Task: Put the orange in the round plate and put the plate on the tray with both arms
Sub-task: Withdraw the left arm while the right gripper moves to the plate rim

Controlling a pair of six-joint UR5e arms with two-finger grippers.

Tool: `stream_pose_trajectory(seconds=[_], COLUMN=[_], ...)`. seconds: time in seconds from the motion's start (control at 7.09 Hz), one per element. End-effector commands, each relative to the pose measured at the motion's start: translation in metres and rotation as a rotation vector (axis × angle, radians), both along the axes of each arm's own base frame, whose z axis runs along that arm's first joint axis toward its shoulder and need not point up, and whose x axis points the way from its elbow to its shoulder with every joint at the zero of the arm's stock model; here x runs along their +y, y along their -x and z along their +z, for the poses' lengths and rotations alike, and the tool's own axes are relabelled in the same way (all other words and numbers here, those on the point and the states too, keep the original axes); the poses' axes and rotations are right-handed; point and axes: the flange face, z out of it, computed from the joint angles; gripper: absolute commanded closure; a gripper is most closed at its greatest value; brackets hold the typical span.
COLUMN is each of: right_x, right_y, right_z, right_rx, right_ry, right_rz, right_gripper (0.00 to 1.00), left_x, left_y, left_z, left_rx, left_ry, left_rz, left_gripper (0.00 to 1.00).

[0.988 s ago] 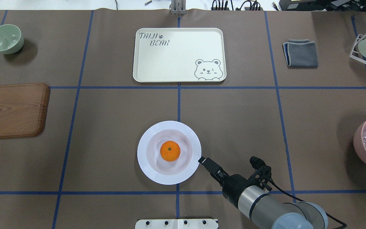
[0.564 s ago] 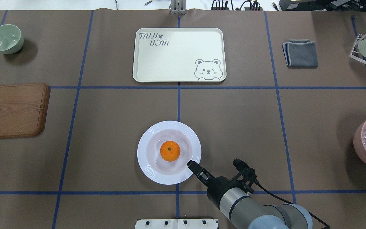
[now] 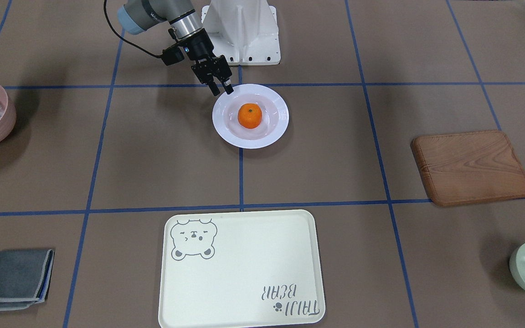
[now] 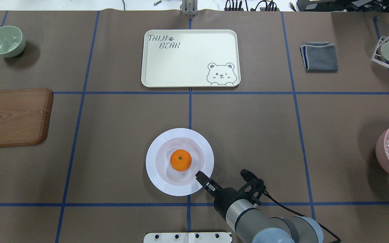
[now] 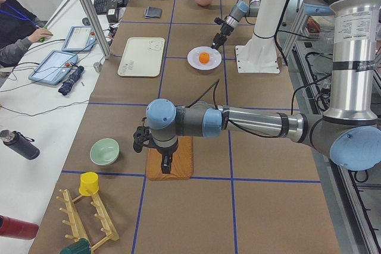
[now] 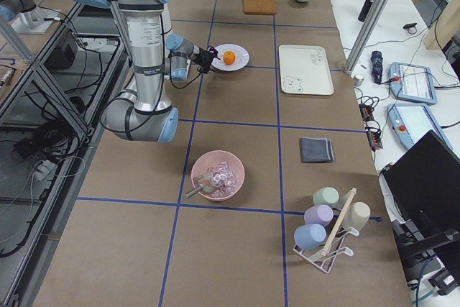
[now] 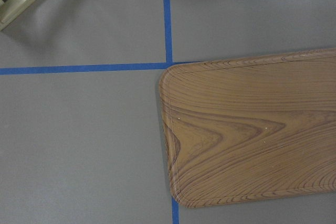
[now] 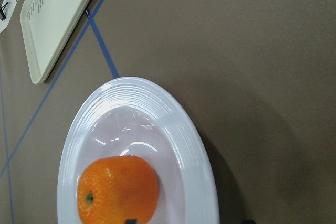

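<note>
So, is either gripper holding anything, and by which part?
Nothing yet. The right gripper is open astride the rim of the round plate; the left gripper hangs over the wooden board.

I work in a robot lab, not a home; my table (image 4: 248, 135) is covered in brown paper, and blue tape lines (image 4: 190, 111) cut it into big squares; shiny metal posts (image 5: 90, 13) stand along its side; my left arm (image 5: 256, 124) is grey metal with blue caps; a person (image 5: 15, 28) sits at a white desk (image 5: 36, 96) with tablets (image 5: 52, 66); black cables (image 6: 50, 131) lie on the floor.
</note>
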Motion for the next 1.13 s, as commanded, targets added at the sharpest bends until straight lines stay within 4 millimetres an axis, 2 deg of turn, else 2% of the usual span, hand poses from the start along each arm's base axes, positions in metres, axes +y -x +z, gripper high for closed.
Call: stream_pose_trajectory(seconds=[0.0,0.14,0.28,0.42,0.71,0.99], right_x=[-0.004,-0.007,-0.009,-0.009,-0.013,-0.021], right_y=[0.009,0.012,0.012,0.012,0.015,0.009], right_z=[0.002,-0.002,-0.003,0.0,0.007,-0.001], right_rx=[0.009,0.005,-0.004,0.005,0.013,-0.012], right_ry=[0.0,0.0,0.008,0.006,-0.001,-0.006], right_rz=[0.007,0.011,0.017,0.016,0.043,0.084], right_gripper=[0.38,0.42,0.65,1.0,1.0,1.0], left_x=[0.001,0.002,0.002,0.002,0.003,0.012], left_y=[0.002,0.002,0.002,0.002,0.002,0.002], left_z=[0.001,0.002,0.001,0.002,0.003,0.009], left_rx=[0.0,-0.001,0.0,0.0,-0.001,-0.001], left_ry=[0.002,0.003,0.003,0.005,0.007,0.016], left_rz=[-0.004,-0.004,-0.004,-0.004,-0.004,-0.006], left_gripper=[0.02,0.02,0.02,0.02,0.02,0.02])
